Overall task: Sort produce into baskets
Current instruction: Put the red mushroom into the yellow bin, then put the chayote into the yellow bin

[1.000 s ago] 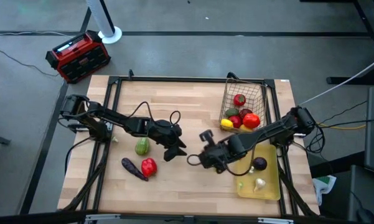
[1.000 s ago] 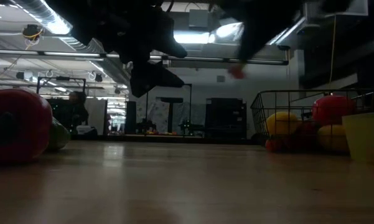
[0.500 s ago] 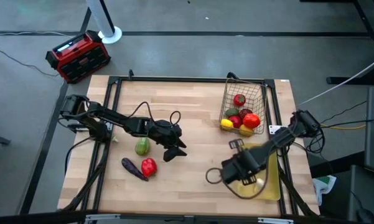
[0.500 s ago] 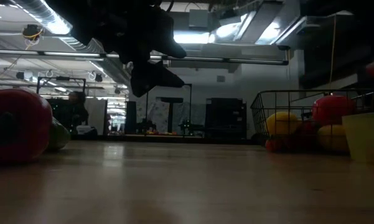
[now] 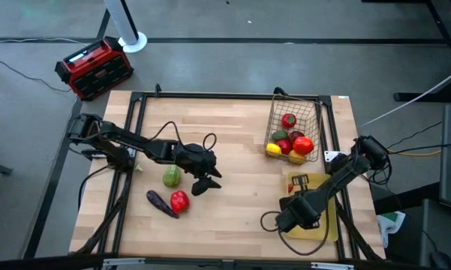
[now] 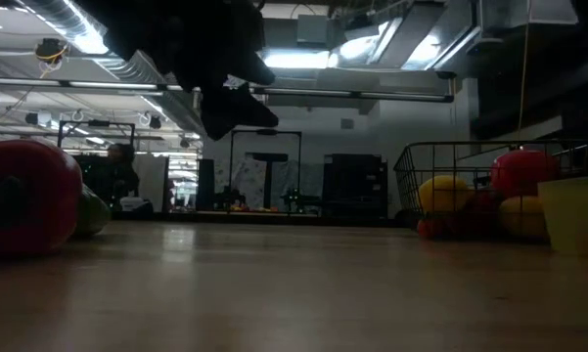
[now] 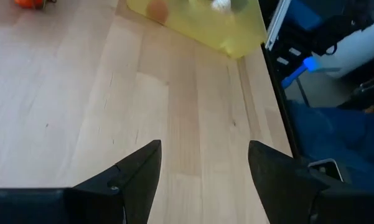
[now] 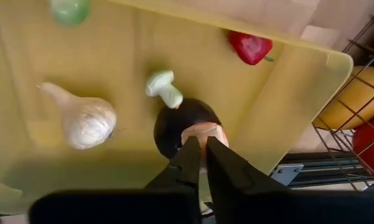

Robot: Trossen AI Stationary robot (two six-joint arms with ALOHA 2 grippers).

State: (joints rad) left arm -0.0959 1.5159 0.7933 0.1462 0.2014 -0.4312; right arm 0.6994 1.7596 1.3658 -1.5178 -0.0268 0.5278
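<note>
I am looking down on the counter [image 5: 233,142], where the wire basket [image 5: 293,124] is sitting at the far right with red and yellow produce piled inside. Just nearer, the yellow tray [image 5: 326,225] is lying along the right edge. My right pincer [image 8: 200,149] is hovering over that tray, clenched on a small pale piece above a dark eggplant [image 8: 174,124]; garlic [image 8: 84,121] and a red pepper [image 8: 250,46] are lying in the tray too. My left pincer [image 5: 202,182] is hanging released over the counter's middle, beside a green fruit [image 5: 171,177], a red pepper [image 5: 179,200] and a purple eggplant [image 5: 159,202].
</note>
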